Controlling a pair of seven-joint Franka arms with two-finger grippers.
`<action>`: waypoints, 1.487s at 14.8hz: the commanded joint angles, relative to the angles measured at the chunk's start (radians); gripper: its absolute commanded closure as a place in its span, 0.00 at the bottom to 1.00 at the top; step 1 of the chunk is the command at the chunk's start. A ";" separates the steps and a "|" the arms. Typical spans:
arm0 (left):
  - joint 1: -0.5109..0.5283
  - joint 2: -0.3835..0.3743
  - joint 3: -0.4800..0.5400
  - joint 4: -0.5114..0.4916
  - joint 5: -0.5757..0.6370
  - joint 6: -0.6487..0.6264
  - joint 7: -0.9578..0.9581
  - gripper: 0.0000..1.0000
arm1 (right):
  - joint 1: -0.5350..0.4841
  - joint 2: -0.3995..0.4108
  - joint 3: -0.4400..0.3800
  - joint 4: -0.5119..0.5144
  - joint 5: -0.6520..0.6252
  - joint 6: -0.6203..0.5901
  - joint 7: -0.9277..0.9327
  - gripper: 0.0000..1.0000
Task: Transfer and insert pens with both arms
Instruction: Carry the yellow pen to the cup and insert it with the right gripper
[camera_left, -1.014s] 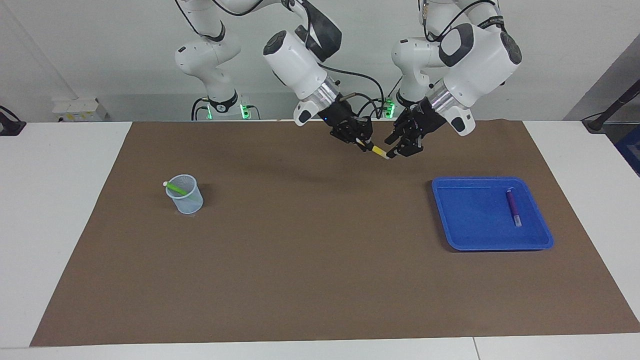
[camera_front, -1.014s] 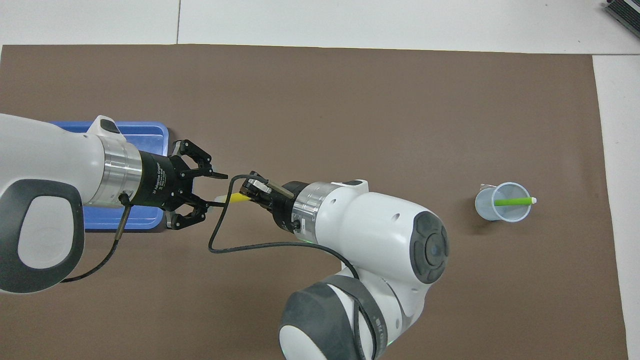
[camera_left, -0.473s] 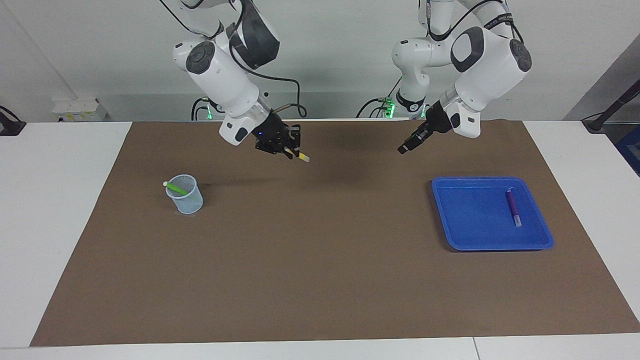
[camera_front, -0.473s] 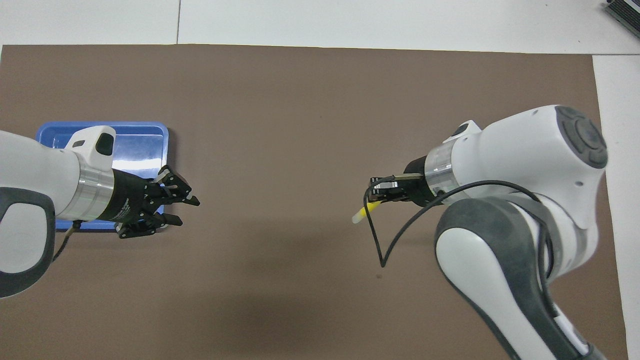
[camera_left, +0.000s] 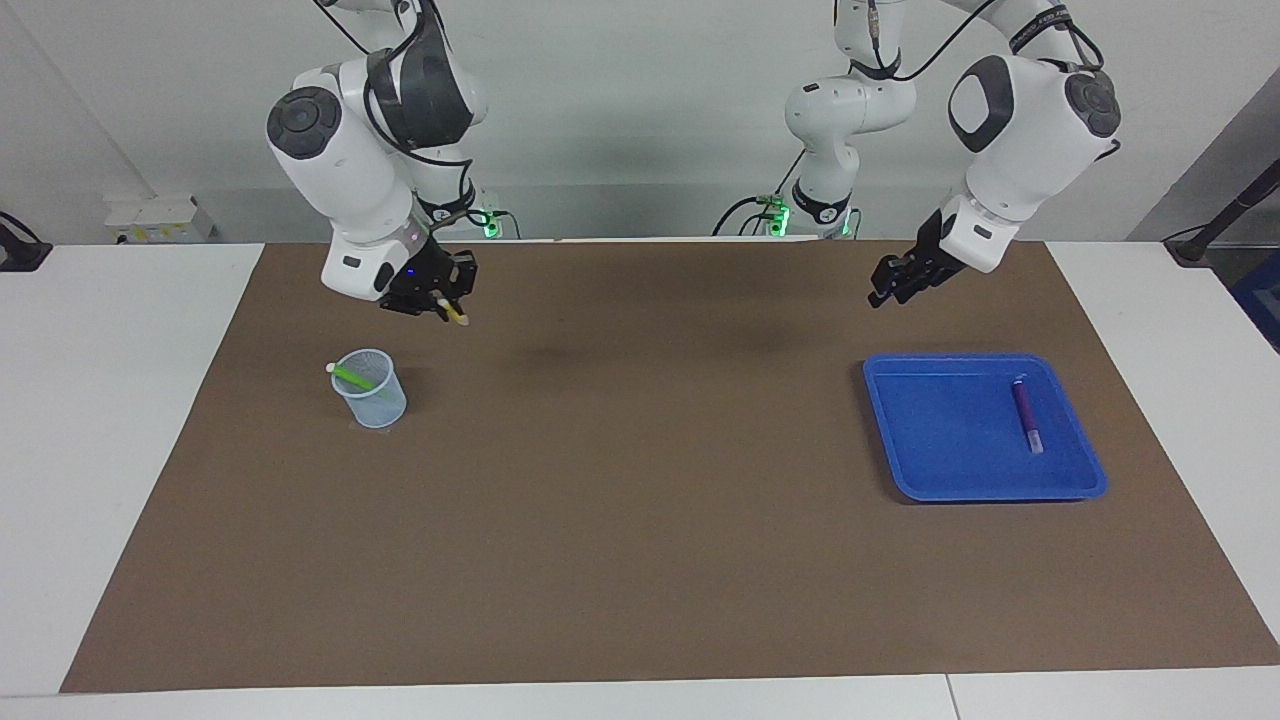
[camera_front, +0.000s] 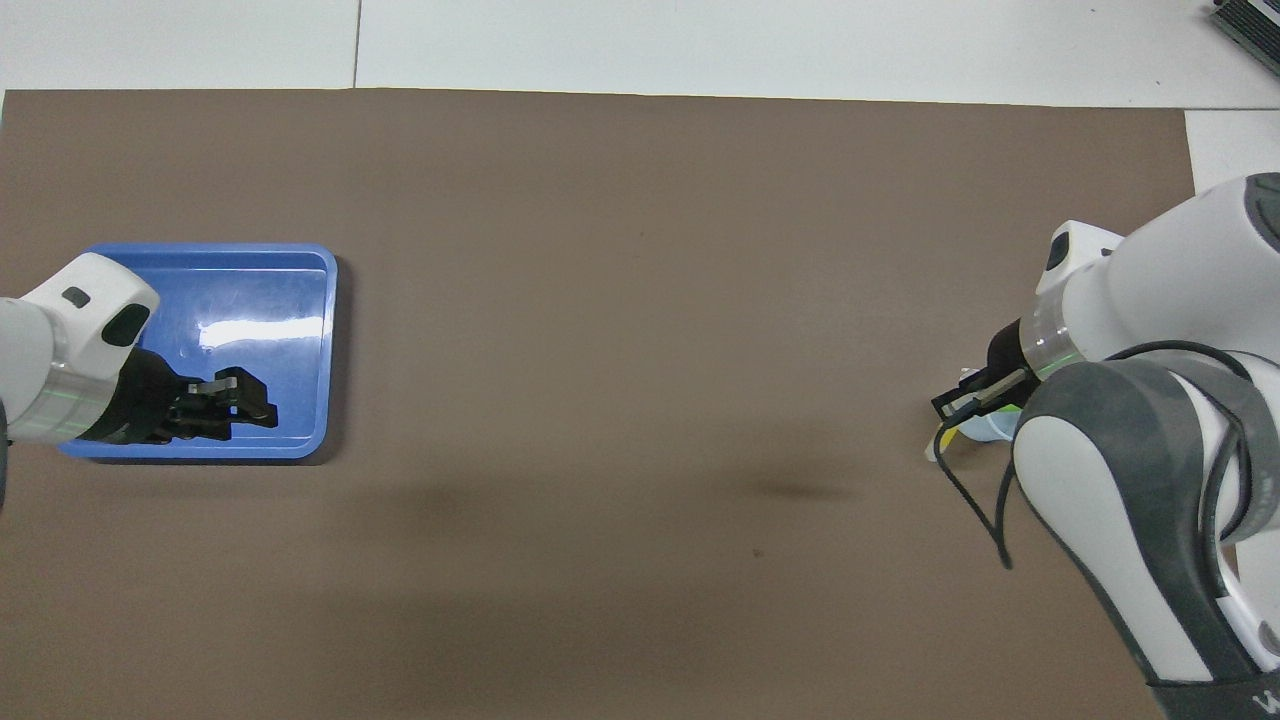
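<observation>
Two grippers had parted after meeting mid-table a second ago | right gripper (camera_left: 440, 300) was clamped on yellow pen (camera_left: 456, 313), now above the mat close to cup (camera_left: 387, 406) | left gripper (camera_left: 890, 290) was over tray (camera_left: 950, 450); no pen seen in it, it was about half open | green pen (camera_left: 352, 377) in cup | purple pen (camera_left: 1026, 412) in tray | handover looked done, insertion seemed next

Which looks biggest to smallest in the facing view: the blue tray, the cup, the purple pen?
1. Blue tray, by far the biggest.
2. Cup, much smaller.
3. Purple pen, the thinnest, though about as long as the cup is tall.
</observation>
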 joint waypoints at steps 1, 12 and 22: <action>0.077 -0.018 -0.004 -0.028 0.083 0.028 0.207 0.47 | -0.052 -0.016 0.011 -0.009 -0.118 0.006 -0.218 1.00; 0.236 0.187 -0.003 -0.037 0.267 0.348 0.541 0.46 | -0.149 -0.060 0.011 -0.215 -0.152 0.263 -0.323 1.00; 0.287 0.385 -0.001 -0.015 0.362 0.615 0.584 0.46 | -0.169 -0.063 0.013 -0.270 -0.135 0.296 -0.320 0.43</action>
